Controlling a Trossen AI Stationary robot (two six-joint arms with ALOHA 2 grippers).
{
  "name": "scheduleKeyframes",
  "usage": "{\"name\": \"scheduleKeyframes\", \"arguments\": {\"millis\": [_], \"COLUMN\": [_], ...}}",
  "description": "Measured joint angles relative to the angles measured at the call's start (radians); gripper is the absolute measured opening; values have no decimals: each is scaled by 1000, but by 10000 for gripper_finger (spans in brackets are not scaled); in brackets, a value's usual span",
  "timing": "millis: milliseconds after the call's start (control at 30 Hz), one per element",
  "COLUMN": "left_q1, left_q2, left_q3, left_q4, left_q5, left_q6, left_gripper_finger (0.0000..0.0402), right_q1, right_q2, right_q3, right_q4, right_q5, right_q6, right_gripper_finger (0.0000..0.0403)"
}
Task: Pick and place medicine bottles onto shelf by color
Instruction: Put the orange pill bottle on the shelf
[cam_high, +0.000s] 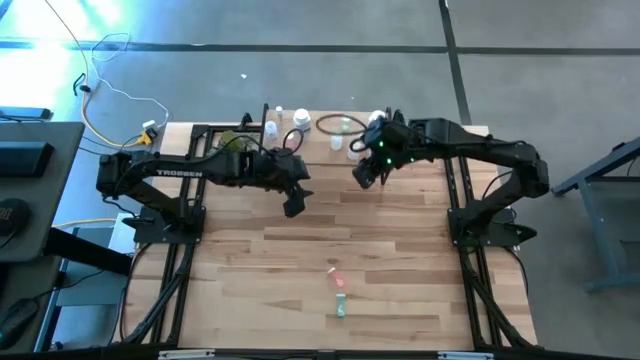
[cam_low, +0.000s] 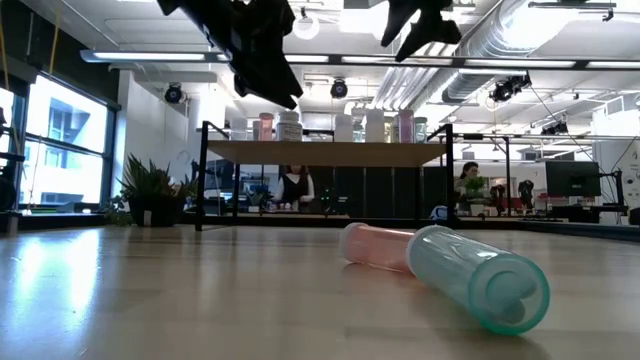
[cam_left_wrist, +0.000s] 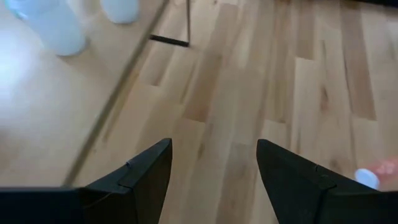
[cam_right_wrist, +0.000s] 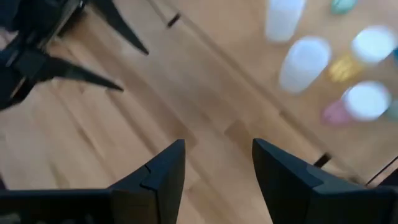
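1. The low light-wood shelf on thin black legs (cam_high: 310, 135) stood along the far edge of the pale slatted wooden surface (cam_high: 400, 270), and a row of small white, pink and green plastic medicine bottles (cam_low: 340, 127) stood on its top.
2. The left pincer (cam_high: 293, 205) hung above the surface just near of the shelf's left part, its dark fingers (cam_left_wrist: 146, 171) spread apart with nothing between them.
3. The right pincer (cam_high: 362, 180) hung just near of the shelf's right part, released and empty, close to the left one with a narrow gap of bare wood between them.
4. A pink cylindrical bottle (cam_low: 375, 245) and a green cylindrical bottle (cam_low: 480, 275) lay on their sides, touching end to end, at the near middle of the surface.
5. Open wood lay all round that pair, well apart from both arms and every edge.
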Motion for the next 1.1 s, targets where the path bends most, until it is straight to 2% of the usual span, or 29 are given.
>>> {"name": "scheduleKeyframes", "arguments": {"millis": [100, 433, 667, 800, 900, 1100], "left_q1": [-34, -169, -253, -306, -352, -432], "left_q2": [0, 0, 0, 0, 0, 0], "left_q3": [0, 0, 0, 0, 0, 0], "left_q4": [-2, -30, -148, -226, -290, -350], "left_q5": [-3, -39, -48, -120, -166, -179], "left_q6": [-31, -276, -358, -408, -447, -517], "left_gripper_finger": [225, 225, 225, 225, 225, 225], "right_q1": [49, 227, 350, 411, 456, 510], "right_q2": [0, 2, 2, 2, 8, 65], "right_q3": [0, -8, -8, -8, -9, -9], "right_q4": [-30, -104, -108, -112, -114, -106], "right_q5": [0, -10, 19, 23, 59, 80], "right_q6": [49, 262, 315, 398, 460, 547], "right_gripper_finger": [177, 177, 177, 178, 187, 209]}}
